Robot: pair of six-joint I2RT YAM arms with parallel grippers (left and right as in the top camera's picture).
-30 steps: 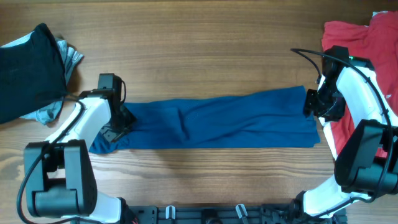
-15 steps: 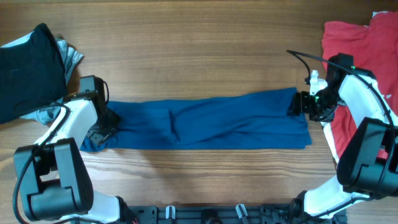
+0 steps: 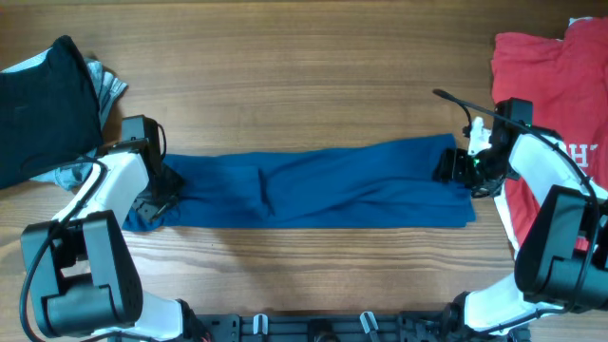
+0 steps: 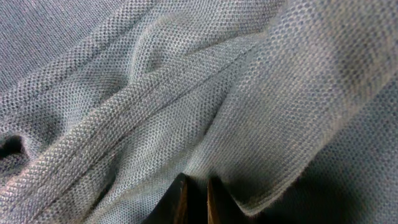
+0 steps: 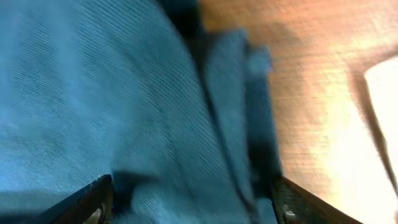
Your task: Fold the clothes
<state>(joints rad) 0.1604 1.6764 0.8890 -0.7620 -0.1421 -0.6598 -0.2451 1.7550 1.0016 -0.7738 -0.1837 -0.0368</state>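
Note:
The dark blue shirt [image 3: 313, 185] lies as a long flat band across the middle of the wooden table. My left gripper [image 3: 163, 190] is at its left end, and the left wrist view shows the narrow jaws [image 4: 196, 200] shut on a fold of the knit cloth [image 4: 186, 93]. My right gripper [image 3: 452, 168] is over the shirt's right end. In the right wrist view its jaws [image 5: 189, 205] are spread wide, with blue cloth [image 5: 124, 93] lying between them, not pinched.
A red shirt with white lettering [image 3: 541, 66] lies at the right edge, under the right arm. A black garment [image 3: 47, 104] and a grey one [image 3: 109, 90] are heaped at the far left. Bare wood [image 3: 304, 76] lies behind and in front of the blue shirt.
The left gripper pulled the shirt's left end leftward, shifting the whole band left. The right gripper moved left along with the shirt's right end and turned.

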